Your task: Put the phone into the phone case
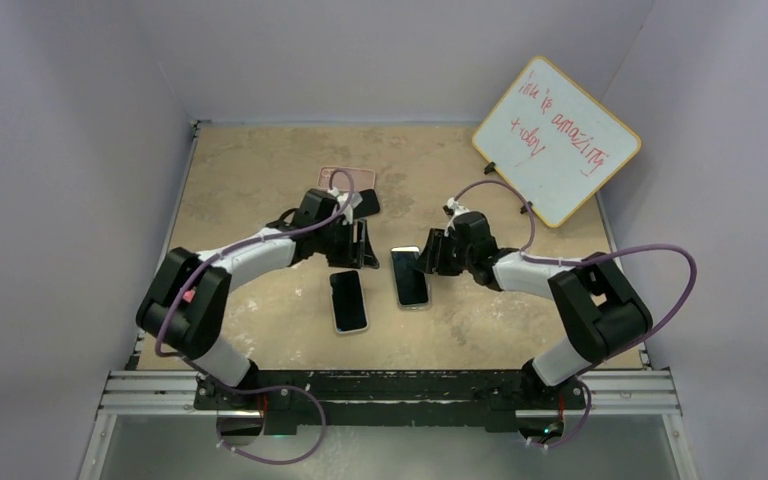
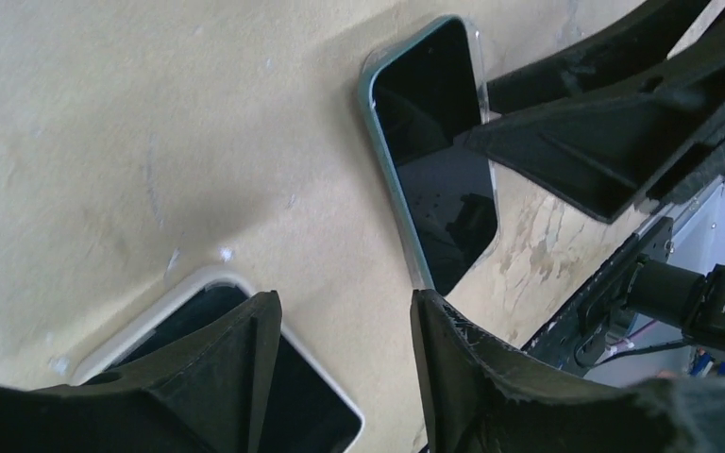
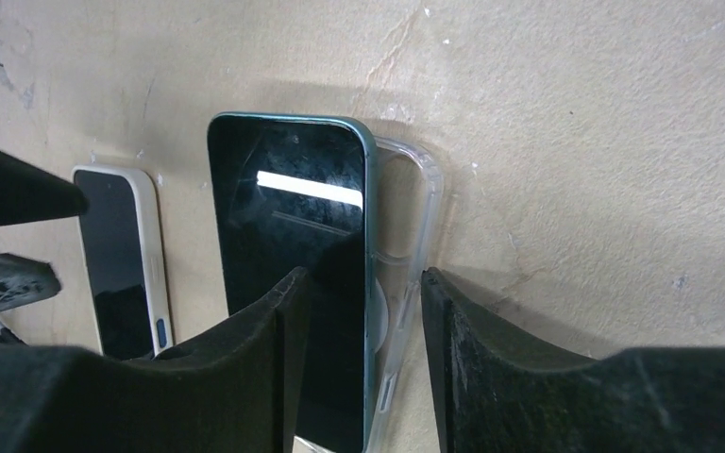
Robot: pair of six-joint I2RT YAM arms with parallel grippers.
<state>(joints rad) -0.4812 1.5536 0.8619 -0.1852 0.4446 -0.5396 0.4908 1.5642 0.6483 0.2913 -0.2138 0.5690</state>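
Teal-edged black-screened phone (image 3: pixel 283 255) lying offset atop clear plastic phone case (image 3: pixel 422 203) on tan bench (image 3: pixel 576 142), right pincer (image 3: pixel 363 276) half open astride its edge, gripping nothing, left pincer (image 2: pixel 345 297) half open, empty, near white-cased phone (image 3: pixel 118 255).

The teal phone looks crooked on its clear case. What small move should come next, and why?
Probably nudge the teal phone sideways until it covers the clear case. The right wrist view shows a strip of case jutting out beside the phone, so it isn't seated, and the open right hand hovers there.
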